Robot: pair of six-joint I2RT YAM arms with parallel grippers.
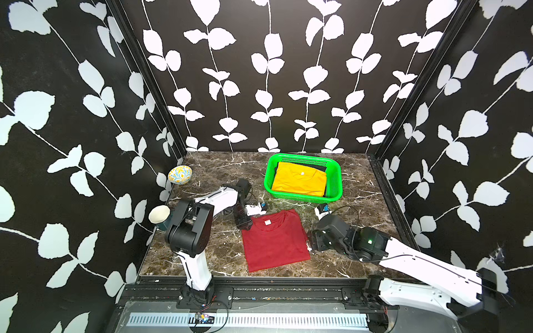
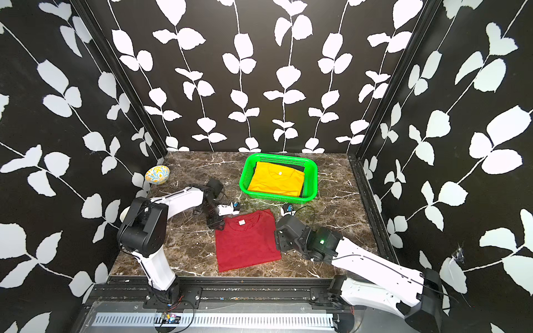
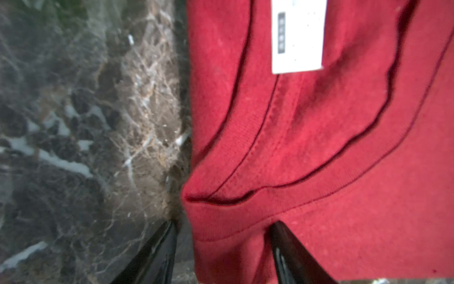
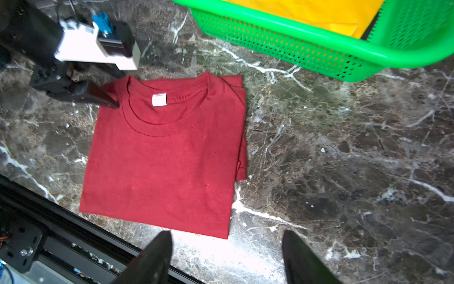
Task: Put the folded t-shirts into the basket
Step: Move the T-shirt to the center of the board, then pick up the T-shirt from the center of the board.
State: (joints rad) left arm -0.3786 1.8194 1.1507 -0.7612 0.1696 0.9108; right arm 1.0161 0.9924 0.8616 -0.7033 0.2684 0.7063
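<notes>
Last pickup in hand: red tee (image 1: 274,239) is laid flat before basket (image 1: 302,157), yellow tee (image 1: 300,178) already stowed inside. The left gripper (image 3: 223,223) is spread astride its collar edge; the right gripper (image 4: 226,236) is spread, empty. Closure on fabric is needed next.

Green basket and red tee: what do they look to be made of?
Green basket: looks like glossy moulded plastic, going by its perforated walls and smooth shiny rim. Red tee: looks like soft matte knit fabric, with a ribbed collar and stitched seams; the fibre is unclear.
</notes>
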